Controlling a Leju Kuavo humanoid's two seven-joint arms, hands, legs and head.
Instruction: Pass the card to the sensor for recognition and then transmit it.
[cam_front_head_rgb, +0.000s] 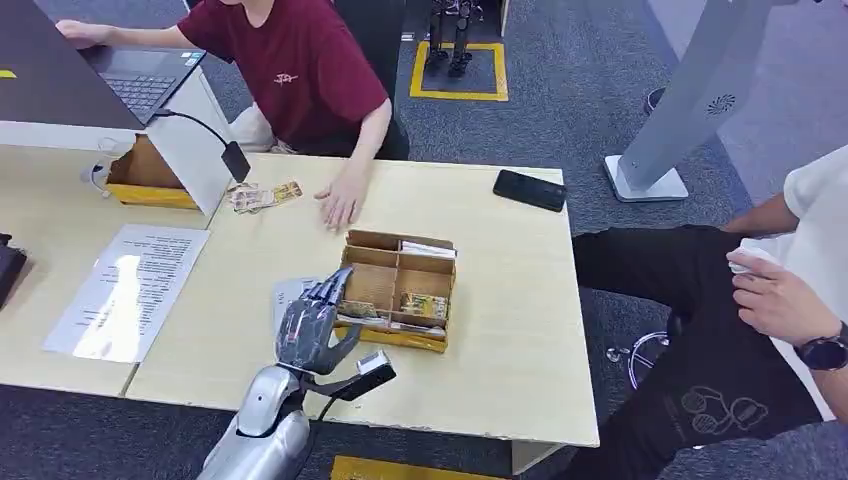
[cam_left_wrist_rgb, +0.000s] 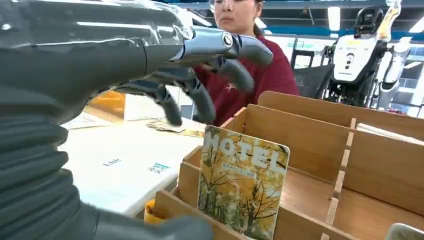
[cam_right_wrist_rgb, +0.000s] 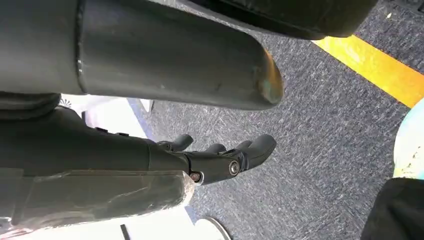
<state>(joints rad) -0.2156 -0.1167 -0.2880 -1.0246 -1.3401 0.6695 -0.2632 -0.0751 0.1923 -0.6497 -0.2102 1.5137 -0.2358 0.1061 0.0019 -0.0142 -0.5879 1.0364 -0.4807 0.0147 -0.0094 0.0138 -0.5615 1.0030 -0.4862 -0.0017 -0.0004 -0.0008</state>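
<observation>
A yellow "HOTEL" card (cam_left_wrist_rgb: 242, 185) stands upright in a front compartment of the wooden divider box (cam_front_head_rgb: 400, 262). In the head view the card (cam_front_head_rgb: 357, 311) lies just beyond my left hand (cam_front_head_rgb: 308, 328). That hand (cam_left_wrist_rgb: 150, 65) hovers at the box's near left corner with its fingers (cam_left_wrist_rgb: 200, 95) spread above the card and the thumb below, holding nothing. More cards (cam_front_head_rgb: 424, 306) sit in the neighbouring compartment. A black sensor (cam_front_head_rgb: 236, 160) on a curved stalk stands at the back left. My right hand (cam_right_wrist_rgb: 220, 157) hangs over the carpet, fingers loosely extended and empty.
A person in a red shirt rests a hand (cam_front_head_rgb: 342, 200) on the table behind the box, near loose cards (cam_front_head_rgb: 265, 195). A black phone (cam_front_head_rgb: 530, 189) lies back right, a printed sheet (cam_front_head_rgb: 130, 290) to the left. A second person (cam_front_head_rgb: 790, 290) sits at the right.
</observation>
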